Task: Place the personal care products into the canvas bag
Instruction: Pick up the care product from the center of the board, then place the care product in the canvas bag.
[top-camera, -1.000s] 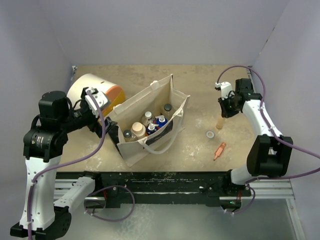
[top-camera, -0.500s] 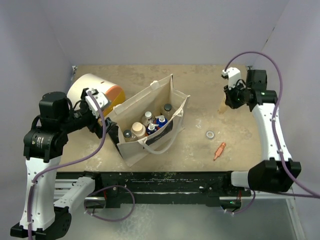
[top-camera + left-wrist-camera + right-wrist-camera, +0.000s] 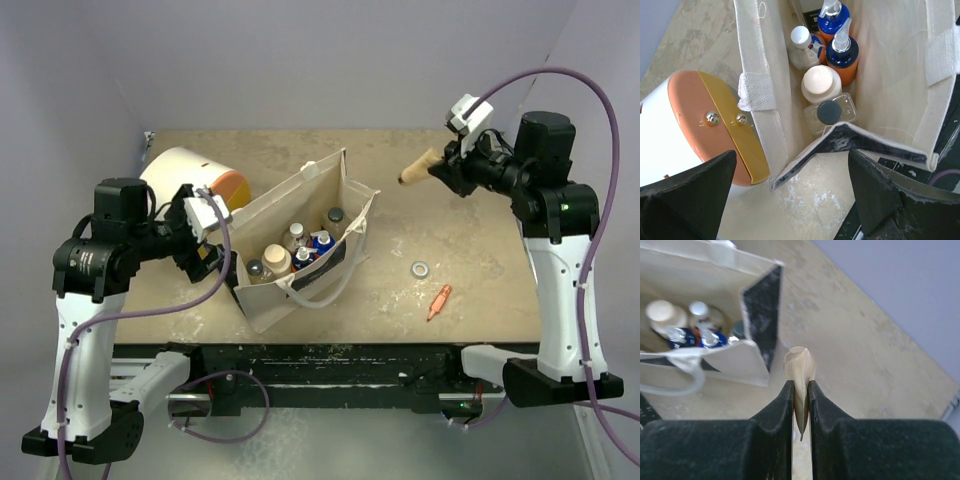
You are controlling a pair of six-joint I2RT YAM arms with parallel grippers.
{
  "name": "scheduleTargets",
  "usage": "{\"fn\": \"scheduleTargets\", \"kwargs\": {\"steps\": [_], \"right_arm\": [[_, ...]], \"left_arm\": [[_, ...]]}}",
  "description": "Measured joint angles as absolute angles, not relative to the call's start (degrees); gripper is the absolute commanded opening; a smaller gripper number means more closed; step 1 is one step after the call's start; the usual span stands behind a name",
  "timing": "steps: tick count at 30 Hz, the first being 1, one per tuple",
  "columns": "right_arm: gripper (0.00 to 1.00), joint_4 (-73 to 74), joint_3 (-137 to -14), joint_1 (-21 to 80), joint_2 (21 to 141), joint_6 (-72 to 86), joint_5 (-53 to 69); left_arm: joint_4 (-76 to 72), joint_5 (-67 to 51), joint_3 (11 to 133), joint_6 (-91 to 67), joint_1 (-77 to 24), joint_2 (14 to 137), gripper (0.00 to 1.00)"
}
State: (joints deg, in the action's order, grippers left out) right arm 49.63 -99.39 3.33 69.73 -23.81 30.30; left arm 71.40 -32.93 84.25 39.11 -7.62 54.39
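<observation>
One beige tube [image 3: 418, 169] horizontal, wide end toward bag [image 3: 268, 212]

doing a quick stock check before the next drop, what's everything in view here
canvas bag: one, cream with black panels, left of table centre
bottles: at least five, orange with blue tops, white with tan cap, clear with black cap, upright inside bag
beige tube: one, in the air, far right
drum: one, white with orange end, left of bag
ring: one, silvery, right of bag
orange piece: one, near ring
table: one, tan
left gripper: open, over bag's corner
right gripper: shut on beige tube
</observation>
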Motion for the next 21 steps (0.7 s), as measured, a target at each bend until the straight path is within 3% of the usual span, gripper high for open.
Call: {"fn": "scheduleTargets", "kwargs": {"steps": [13, 21], "right_arm": [[0.0, 47.68, -112.9, 20.03, 76.34, -20.27, 37.3], [0.0, 46.57, -114.19, 30.85, 83.55, -20.23, 39.48]], "left_arm": [[84.58, -37.76, 91.53, 56.05, -7.6, 60.49, 0.85], [87.44, -41.82, 91.74, 61.8, -7.62, 62.39, 0.82]]}}
